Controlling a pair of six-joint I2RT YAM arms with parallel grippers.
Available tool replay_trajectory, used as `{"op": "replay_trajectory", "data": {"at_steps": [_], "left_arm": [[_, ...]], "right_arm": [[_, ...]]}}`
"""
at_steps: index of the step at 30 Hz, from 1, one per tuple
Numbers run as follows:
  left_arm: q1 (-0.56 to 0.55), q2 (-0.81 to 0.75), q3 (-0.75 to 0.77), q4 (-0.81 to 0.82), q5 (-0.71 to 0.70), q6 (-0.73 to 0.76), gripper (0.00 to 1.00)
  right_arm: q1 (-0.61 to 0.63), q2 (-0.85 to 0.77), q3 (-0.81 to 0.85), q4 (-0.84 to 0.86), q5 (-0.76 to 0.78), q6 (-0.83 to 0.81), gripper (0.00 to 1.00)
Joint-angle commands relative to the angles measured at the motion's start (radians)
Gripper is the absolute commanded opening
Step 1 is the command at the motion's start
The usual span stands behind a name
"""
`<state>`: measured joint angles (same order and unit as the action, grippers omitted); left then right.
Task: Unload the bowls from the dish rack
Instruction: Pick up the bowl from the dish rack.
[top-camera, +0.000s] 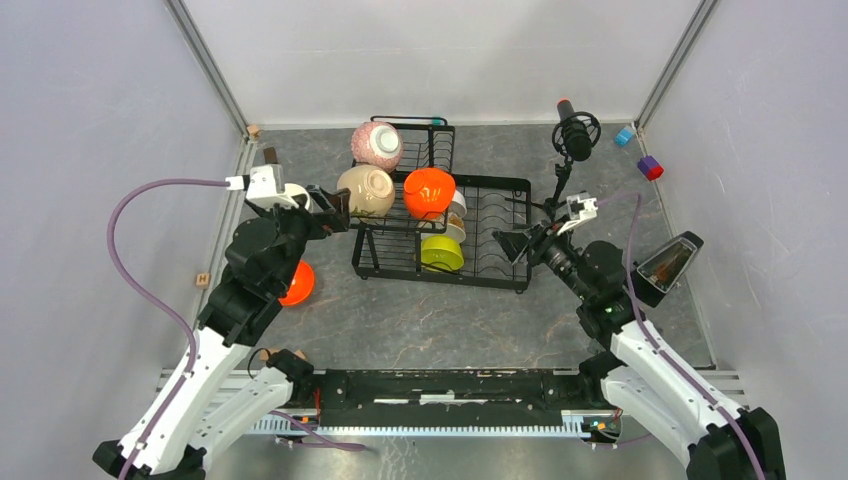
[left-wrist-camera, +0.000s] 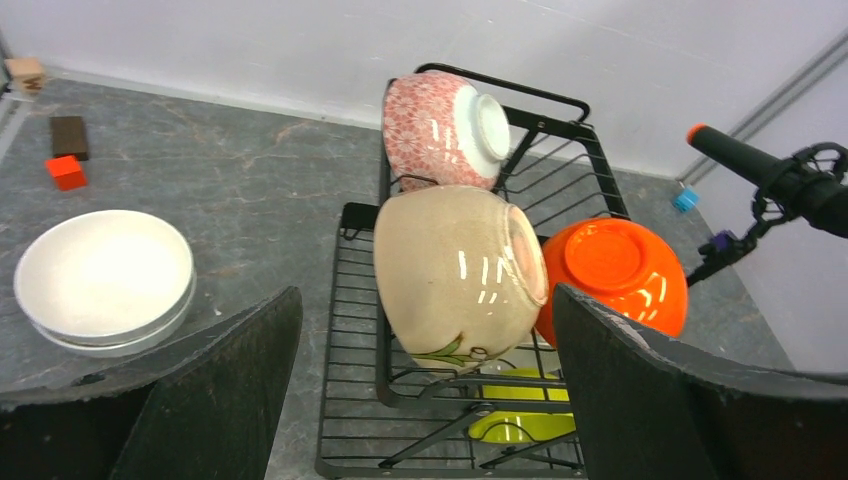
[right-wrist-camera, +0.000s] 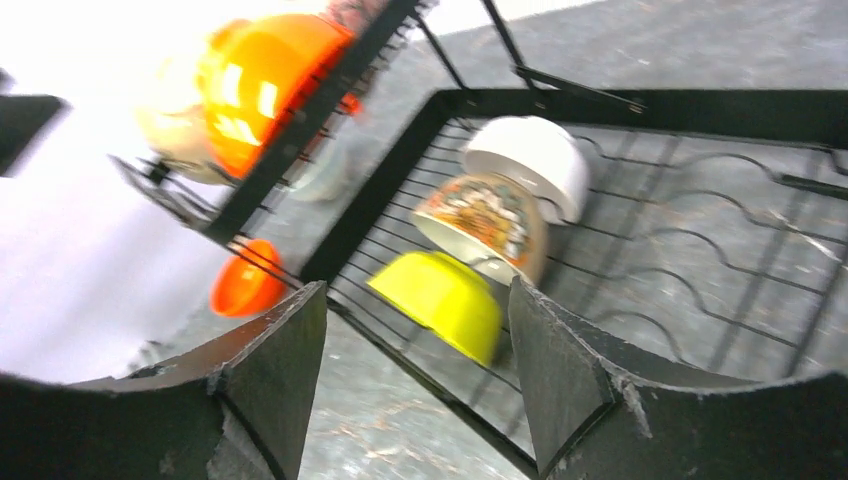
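Note:
The black wire dish rack (top-camera: 500, 232) stands mid-table. On its upper shelf lie a pink-speckled bowl (top-camera: 377, 144), a beige bowl (top-camera: 365, 190) and an orange bowl (top-camera: 429, 192). In the lower tray are a lime green bowl (right-wrist-camera: 440, 300), a dark-patterned bowl (right-wrist-camera: 485, 222) and a white bowl (right-wrist-camera: 530, 160). My left gripper (top-camera: 335, 207) is open at the rack's left side, just short of the beige bowl (left-wrist-camera: 455, 275). My right gripper (top-camera: 510, 243) is open and empty at the rack's right front, facing the lime green bowl.
Another orange bowl (top-camera: 298, 283) sits on the table left of the rack, partly under my left arm. White bowls (left-wrist-camera: 104, 280) are stacked further left. A microphone tripod (top-camera: 575, 135), small coloured blocks (top-camera: 650, 167) and a dark wedge-shaped object (top-camera: 668, 265) are on the right.

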<state>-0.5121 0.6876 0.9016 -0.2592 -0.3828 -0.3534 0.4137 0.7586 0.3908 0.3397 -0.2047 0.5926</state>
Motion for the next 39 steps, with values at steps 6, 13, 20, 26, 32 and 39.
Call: {"op": "replay_trajectory", "data": {"at_steps": [6,13,20,26,32,39], "left_arm": [[-0.002,-0.029,-0.034,0.113,0.094,0.054,1.00],[-0.002,-0.038,-0.040,0.118,0.087,0.059,1.00],[-0.003,-0.048,-0.040,0.120,0.093,0.057,1.00],[-0.003,-0.038,-0.038,0.117,0.099,0.054,1.00],[-0.003,-0.034,-0.036,0.111,0.096,0.051,1.00],[-0.003,-0.035,-0.032,0.108,0.096,0.050,1.00]], "right_arm": [[0.011,0.111,0.020,0.493,-0.110,0.315,0.82],[0.029,0.324,0.132,0.642,-0.218,0.421,0.89],[0.046,0.402,0.207,0.594,-0.203,0.391,0.89],[0.062,0.484,0.272,0.536,-0.216,0.404,0.83],[0.066,0.537,0.275,0.556,-0.208,0.464,0.81],[0.073,0.576,0.274,0.610,-0.225,0.498,0.77]]}}
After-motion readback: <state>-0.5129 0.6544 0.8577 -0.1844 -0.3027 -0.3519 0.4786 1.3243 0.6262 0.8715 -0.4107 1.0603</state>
